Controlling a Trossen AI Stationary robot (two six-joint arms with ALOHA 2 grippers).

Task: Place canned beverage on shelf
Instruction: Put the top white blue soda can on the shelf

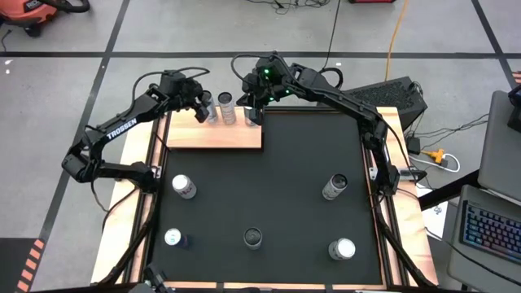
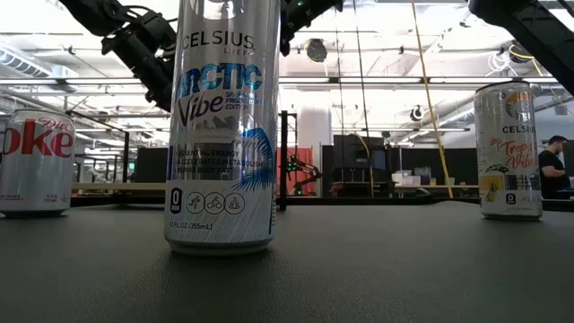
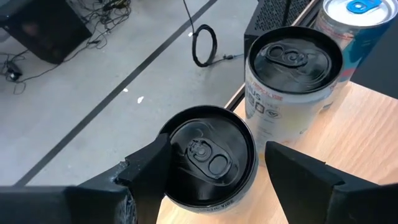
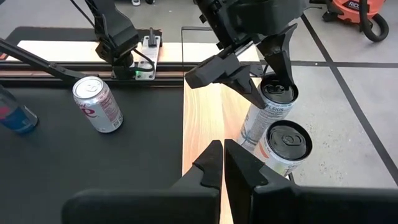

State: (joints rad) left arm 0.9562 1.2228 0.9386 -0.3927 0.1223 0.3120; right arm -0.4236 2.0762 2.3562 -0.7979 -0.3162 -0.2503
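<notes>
The shelf (image 1: 216, 132), a light-wood board, lies at the mat's far left. My left gripper (image 3: 216, 146) is open around a black-topped can (image 3: 208, 158) at the shelf's far left edge. Beside it on the board stand a white black-topped can (image 3: 291, 81) and a silver-topped can (image 3: 356, 15). My right gripper (image 4: 222, 163) hovers shut above the shelf's right part, next to these cans and touching nothing. In the high view the left gripper (image 1: 202, 103) and the right gripper (image 1: 259, 96) flank the row of cans. My left gripper has the black-topped can between its two fingers, just under the top rim (image 3: 169, 167); one finger (image 3: 148, 175) lies on each side, the other (image 3: 300, 169) opposite. The fingers slant down from the table's left. The can's bottom is hidden, so whether it rests on the shelf does not show.
Several more cans stand on the black mat: one near the shelf (image 1: 184, 186), two at the near edge (image 1: 173, 238) (image 1: 253, 237), two on the right (image 1: 334, 186) (image 1: 343, 249). A keyboard (image 1: 492, 230) and cables lie beyond the table's right edge.
</notes>
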